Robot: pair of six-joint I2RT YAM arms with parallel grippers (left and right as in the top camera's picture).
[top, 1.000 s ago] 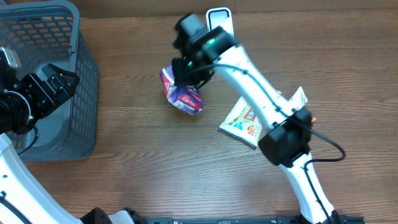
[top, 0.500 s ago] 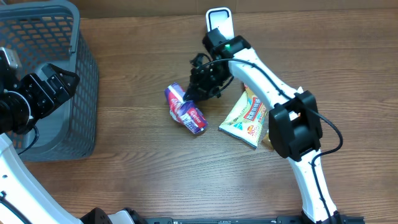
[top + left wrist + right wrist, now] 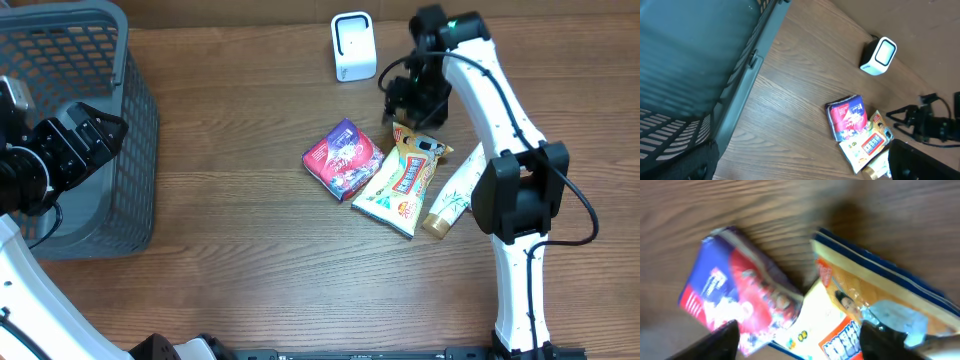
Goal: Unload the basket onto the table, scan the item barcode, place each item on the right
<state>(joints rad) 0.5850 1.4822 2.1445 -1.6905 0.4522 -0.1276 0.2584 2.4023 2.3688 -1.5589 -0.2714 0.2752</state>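
Right tool (image 3: 412, 102) of mine hangs with its fingers (image 3: 726, 337) wide apart and nothing in them, near the far edge of the surface (image 3: 250, 270), over the top end of the yellow bag (image 3: 398, 182). The red and purple packet (image 3: 343, 158) lies flat near the middle of the surface, its right side touching that bag. I see no barcode on the face that looks up. I think it may be hidden below, so the scanner (image 3: 352, 45) by the far edge would read nothing. If I come down where I am, I could grab the bag, not the packet. The packet looks soft and could slip, or drag the bag along. It sits slantwise, one corner pointing at the scanner. Its long way seems to run from near edge to far edge, but I am not sure
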